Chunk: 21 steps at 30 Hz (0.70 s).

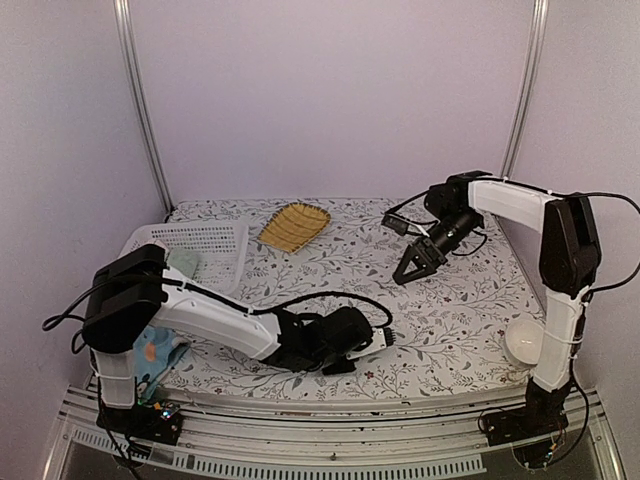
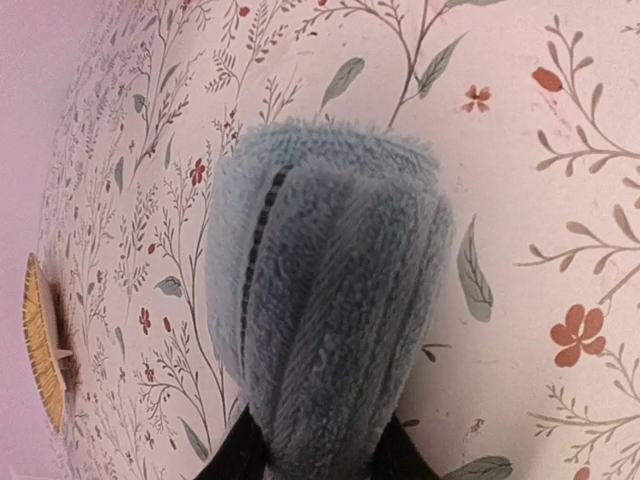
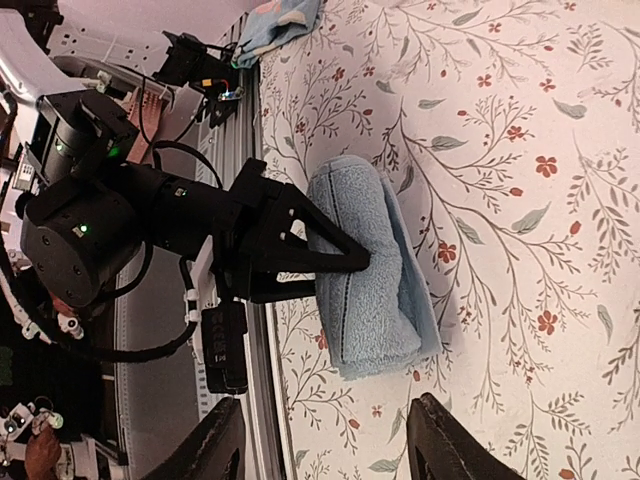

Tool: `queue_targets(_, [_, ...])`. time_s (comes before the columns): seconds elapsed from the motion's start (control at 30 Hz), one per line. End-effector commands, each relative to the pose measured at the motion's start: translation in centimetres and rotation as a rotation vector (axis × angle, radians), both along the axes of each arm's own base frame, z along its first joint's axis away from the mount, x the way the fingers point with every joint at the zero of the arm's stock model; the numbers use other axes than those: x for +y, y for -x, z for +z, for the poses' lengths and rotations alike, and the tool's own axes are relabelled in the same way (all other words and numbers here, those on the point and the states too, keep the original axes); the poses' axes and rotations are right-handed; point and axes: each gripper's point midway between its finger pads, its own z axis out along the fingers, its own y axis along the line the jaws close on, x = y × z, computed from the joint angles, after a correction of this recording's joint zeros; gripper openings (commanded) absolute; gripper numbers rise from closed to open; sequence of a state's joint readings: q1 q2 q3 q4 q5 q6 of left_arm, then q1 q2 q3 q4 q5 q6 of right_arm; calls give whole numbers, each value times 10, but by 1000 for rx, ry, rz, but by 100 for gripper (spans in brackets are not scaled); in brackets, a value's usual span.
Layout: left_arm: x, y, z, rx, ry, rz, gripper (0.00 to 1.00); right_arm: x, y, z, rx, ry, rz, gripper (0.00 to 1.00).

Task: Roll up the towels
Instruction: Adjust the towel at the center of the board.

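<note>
The plain light-blue terry towel (image 2: 330,290) lies rolled up on the flowered table near the front edge; it also shows in the right wrist view (image 3: 375,290) but is hidden behind my left gripper in the top view (image 1: 384,336). My left gripper (image 1: 370,340) is shut on one end of this roll, with a black finger (image 2: 235,455) on each side. The printed towel (image 1: 160,352) lies crumpled at the front left, partly under my left arm, and in the right wrist view (image 3: 280,20). My right gripper (image 1: 415,262) is open and empty, held above the table's right middle, away from both towels.
A white slotted basket (image 1: 195,245) stands at the back left. A yellow ribbed leaf-shaped tray (image 1: 293,226) lies behind the middle, and shows in the left wrist view (image 2: 45,350). A white bowl (image 1: 525,342) sits at the front right by the right arm's base.
</note>
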<state>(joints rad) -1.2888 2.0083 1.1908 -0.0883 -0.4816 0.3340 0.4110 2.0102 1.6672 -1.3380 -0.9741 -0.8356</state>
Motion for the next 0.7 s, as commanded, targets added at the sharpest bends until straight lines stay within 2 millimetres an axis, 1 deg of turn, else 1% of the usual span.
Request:
queue_targets(0.0, [4, -5, 6, 136, 52, 32, 16, -10, -6, 14, -47, -28, -48, 57])
queue_targets(0.03, [2, -8, 23, 141, 96, 33, 15, -11, -5, 15, -50, -38, -54, 57])
queue_targets(0.07, [2, -11, 28, 155, 118, 41, 15, -12, -4, 15, -52, -43, -59, 57])
queue_targets(0.23, [4, -22, 42, 224, 192, 71, 11, -13, -4, 11, -61, -46, -74, 57])
queue_targets(0.5, [9, -39, 72, 297, 313, 134, 9, -13, -4, 5, -59, -48, -77, 56])
queue_targets(0.67, [15, -48, 81, 302, 347, 168, 7, -14, -4, 3, -55, -51, -81, 56])
